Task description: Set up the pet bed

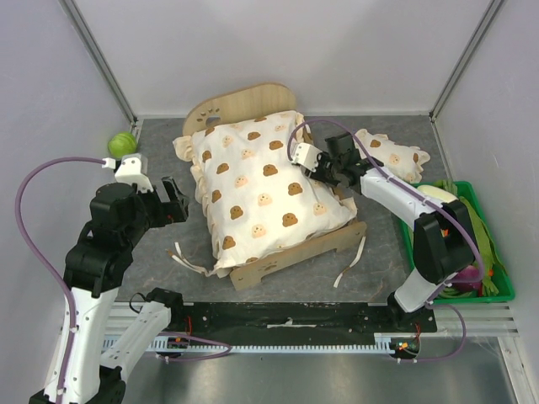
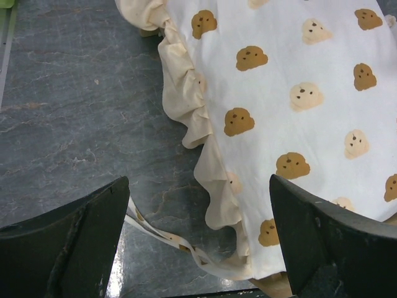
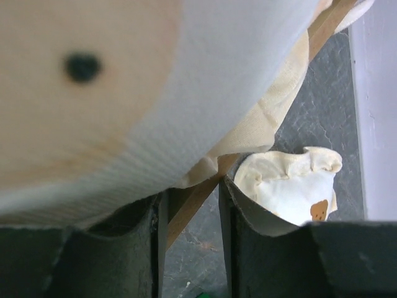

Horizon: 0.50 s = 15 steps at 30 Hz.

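The pet bed's light-wood frame shows at its rounded headboard (image 1: 244, 97) and foot rail (image 1: 295, 257). The cream bear-print cushion (image 1: 261, 185) lies on it and hides the striped base. My left gripper (image 1: 173, 202) is open just left of the bed. In the left wrist view it (image 2: 198, 248) hangs above the cushion's frilled edge (image 2: 186, 105) and a loose tie (image 2: 161, 236), touching neither. My right gripper (image 1: 333, 172) is at the cushion's right edge. Its fingers (image 3: 142, 248) stand narrowly apart, with the side rail (image 3: 192, 202) crossing the gap and cushion fabric just above the tips.
The small frilled bear-print pillow (image 1: 396, 156) lies on the mat right of the bed and also shows in the right wrist view (image 3: 291, 186). A green ball (image 1: 122, 145) sits at the back left. A green bin (image 1: 497, 278) with toys stands at the right edge. Walls enclose the table.
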Motion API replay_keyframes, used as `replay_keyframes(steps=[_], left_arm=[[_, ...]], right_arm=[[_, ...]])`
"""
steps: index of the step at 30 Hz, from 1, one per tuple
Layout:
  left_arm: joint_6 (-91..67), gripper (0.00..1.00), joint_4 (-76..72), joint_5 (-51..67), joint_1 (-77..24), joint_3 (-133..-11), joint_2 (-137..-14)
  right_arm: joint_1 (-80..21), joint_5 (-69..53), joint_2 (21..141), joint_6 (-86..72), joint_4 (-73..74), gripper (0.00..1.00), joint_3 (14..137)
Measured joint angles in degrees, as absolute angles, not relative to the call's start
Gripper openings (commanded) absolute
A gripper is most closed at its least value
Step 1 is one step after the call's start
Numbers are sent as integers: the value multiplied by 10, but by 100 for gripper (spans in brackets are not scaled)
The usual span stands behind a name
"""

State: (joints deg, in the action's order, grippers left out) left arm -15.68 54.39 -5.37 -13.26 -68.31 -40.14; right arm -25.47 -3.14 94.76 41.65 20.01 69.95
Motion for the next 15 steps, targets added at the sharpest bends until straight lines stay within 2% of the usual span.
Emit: replay_keyframes(steps=[1, 2, 3, 5, 7, 11, 12, 15], left_arm=[[-157, 100, 544, -55, -133, -683, -401], [-156, 100, 544, -57, -133, -683, -401], [-156, 100, 544, -57, -133, -683, -401], [-156, 100, 544, -57, -133, -683, -401], [-155, 100, 544, -57, -133, -683, -401], [-155, 100, 544, -57, -133, -683, -401], [-155, 100, 544, -58, -133, -683, -400], [-155, 100, 545, -59, -133, -683, -395]], right_arm=[[-256, -35, 950, 416, 200, 57, 702], [-256, -39, 950, 415, 201, 70, 702], [-256, -42, 950, 415, 202, 74, 702], [-256, -44, 946, 411, 196, 76, 702], [-253, -36, 934, 405, 181, 86, 703], [-236, 2, 916, 369, 143, 91, 705], [-229, 19, 909, 357, 129, 98, 705], [-204, 93, 870, 301, 78, 98, 704]])
